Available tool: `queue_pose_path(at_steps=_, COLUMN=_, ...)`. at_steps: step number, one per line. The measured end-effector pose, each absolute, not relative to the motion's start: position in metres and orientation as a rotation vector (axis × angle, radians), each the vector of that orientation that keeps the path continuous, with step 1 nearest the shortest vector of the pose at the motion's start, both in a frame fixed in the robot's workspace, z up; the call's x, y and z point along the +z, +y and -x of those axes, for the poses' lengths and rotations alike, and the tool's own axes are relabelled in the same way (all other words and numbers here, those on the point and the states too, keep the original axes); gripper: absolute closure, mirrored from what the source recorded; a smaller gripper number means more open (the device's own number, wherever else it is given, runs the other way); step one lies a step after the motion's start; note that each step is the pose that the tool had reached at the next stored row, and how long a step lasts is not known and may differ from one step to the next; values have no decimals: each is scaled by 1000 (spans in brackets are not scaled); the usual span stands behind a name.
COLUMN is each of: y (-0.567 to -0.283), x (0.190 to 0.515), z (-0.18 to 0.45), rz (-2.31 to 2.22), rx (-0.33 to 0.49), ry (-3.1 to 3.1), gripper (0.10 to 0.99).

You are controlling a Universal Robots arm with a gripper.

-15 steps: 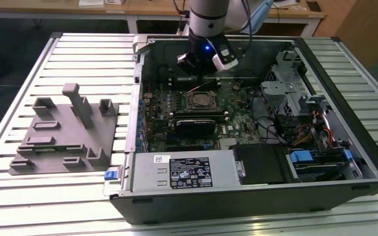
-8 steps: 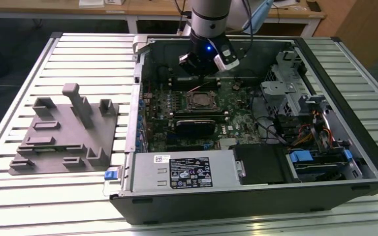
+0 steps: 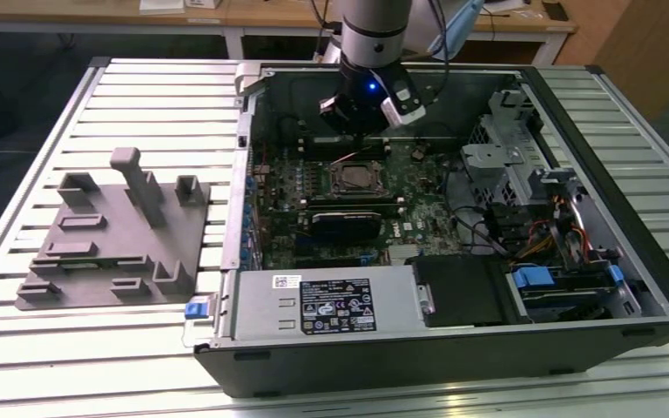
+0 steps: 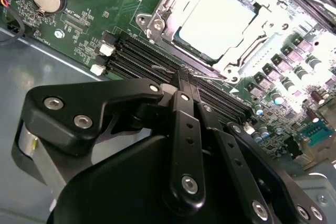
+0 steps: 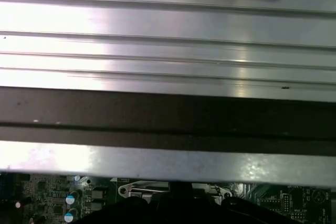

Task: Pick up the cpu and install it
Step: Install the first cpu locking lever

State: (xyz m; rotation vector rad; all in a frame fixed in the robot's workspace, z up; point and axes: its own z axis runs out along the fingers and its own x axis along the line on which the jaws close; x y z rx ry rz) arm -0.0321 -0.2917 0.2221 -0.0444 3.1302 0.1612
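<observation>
1. One cpu sits flat inside the socket frame on the motherboard: silvery square plate, smooth, glaring under the light, thin darker rim.
2. Gripper hangs above the memory slots, just beside the socket frame; the cpu lies beyond the fingertips, apart from them.
3. Jaws: fingers drawn together, nothing between them, in the second wrist view.
4. Gripper linkage is matte black with bright screw heads.
5. Exterior view: gripper inside the open computer case, just behind the socket frame. Grey plastic tray stands well apart, outside the case.
</observation>
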Motion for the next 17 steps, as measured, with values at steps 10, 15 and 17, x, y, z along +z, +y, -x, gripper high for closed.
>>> queue_pose_path(at_steps=10, y=-291, x=219, z=24, rz=44, rx=157, ry=3130, gripper=980)
queue_pose_path(at_steps=15, y=-291, x=215, z=22, rz=44, rx=154, ry=3131, gripper=980)
queue_pose_path(at_steps=17, y=-291, x=213, z=21, rz=43, rx=152, ry=3131, gripper=980)
